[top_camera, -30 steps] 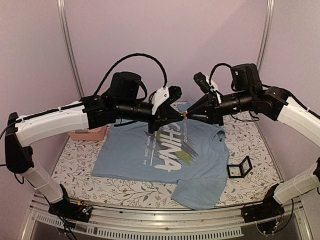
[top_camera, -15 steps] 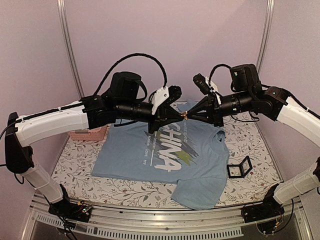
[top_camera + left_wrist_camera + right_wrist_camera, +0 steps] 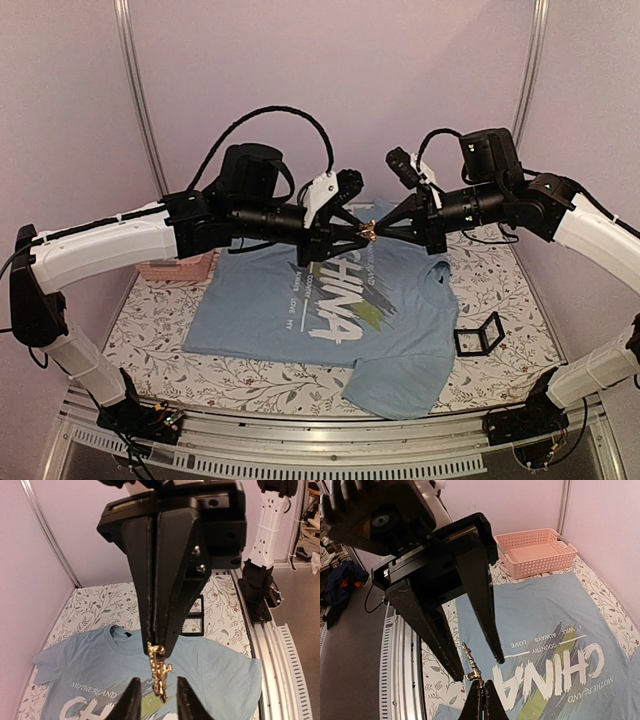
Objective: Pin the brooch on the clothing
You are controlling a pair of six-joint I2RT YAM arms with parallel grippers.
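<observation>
The brooch (image 3: 368, 233), a small pale-gold glittery cluster, hangs in mid-air above the light blue "CHINA" T-shirt (image 3: 300, 310), which lies flat on the table. My right gripper (image 3: 377, 232) is shut on one end of the brooch; in the right wrist view the brooch (image 3: 472, 667) sticks up from the closed tips (image 3: 483, 689). My left gripper (image 3: 359, 236) faces it tip to tip and is open. In the left wrist view its fingers (image 3: 156, 694) stand apart on either side of the brooch (image 3: 159, 672) without pinching it. The shirt (image 3: 215, 670) lies well below both.
A pink plastic basket (image 3: 180, 268) stands at the back left beside the shirt's hem. A small black open-frame box (image 3: 478, 335) sits on the floral table cover (image 3: 150, 340) to the right of the shirt. Pale walls close in both sides.
My left gripper's fingers have parted around the brooch, which stays in the right gripper. Both arms have hardly moved.
</observation>
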